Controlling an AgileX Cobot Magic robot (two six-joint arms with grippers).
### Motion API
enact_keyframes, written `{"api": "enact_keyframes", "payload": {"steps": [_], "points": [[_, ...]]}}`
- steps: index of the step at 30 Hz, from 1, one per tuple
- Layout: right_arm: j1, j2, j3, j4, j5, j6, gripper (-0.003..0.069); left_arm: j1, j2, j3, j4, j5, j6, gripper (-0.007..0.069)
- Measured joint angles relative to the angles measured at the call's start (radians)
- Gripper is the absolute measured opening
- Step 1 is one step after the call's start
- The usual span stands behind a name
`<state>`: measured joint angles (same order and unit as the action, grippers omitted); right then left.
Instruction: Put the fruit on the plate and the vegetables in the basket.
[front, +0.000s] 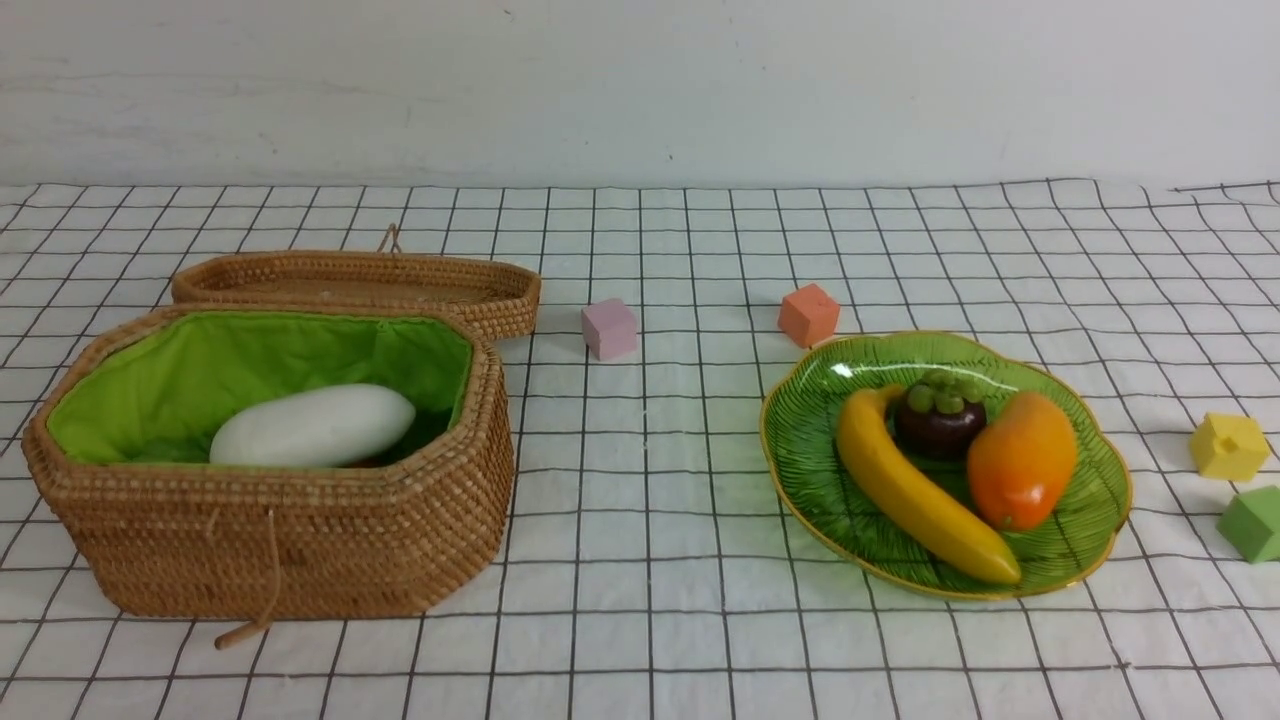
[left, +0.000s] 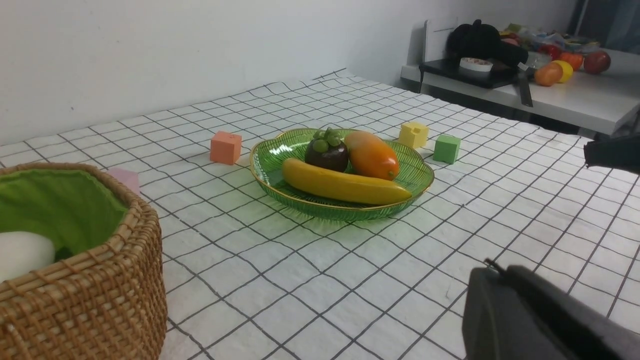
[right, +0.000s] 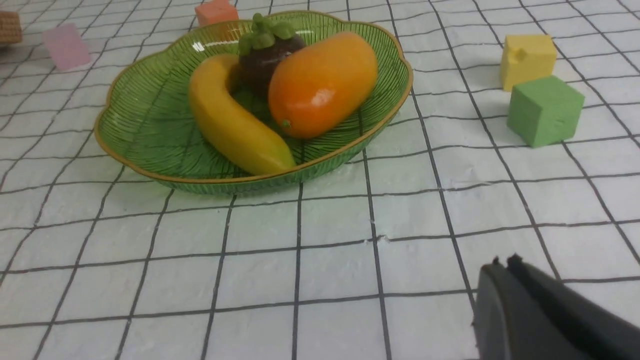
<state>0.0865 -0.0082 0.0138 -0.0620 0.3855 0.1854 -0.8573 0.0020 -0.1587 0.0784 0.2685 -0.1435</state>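
The green leaf-shaped plate (front: 810, 450) holds the yellow banana (front: 915, 495), the orange-yellow mango (front: 1020, 460) and the dark purple mangosteen (front: 938, 415). The wicker basket (front: 300, 545) with green lining holds the white radish (front: 315, 425); the other vegetables are hidden under it or out of view. Neither gripper shows in the front view. My left gripper (left: 497, 272) is shut and empty over the cloth, near the basket (left: 100, 300) and away from the plate (left: 270, 170). My right gripper (right: 502, 265) is shut and empty, on the near side of the plate (right: 140, 130).
The flat woven lid (front: 360, 280) lies behind the basket. Foam cubes sit on the checked cloth: pink (front: 609, 328), orange (front: 808, 314), yellow (front: 1228, 445), green (front: 1252, 522). A side table with clutter (left: 525, 85) stands beyond the cloth.
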Motion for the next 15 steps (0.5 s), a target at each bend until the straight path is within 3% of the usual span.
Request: {"api": "enact_keyframes", "payload": {"steps": [15], "points": [[0.0,-0.001,0.0,0.006,-0.001,0.003,-0.0006,0.0,0.0,0.0,0.0,0.001,0.0,-0.0009]]}}
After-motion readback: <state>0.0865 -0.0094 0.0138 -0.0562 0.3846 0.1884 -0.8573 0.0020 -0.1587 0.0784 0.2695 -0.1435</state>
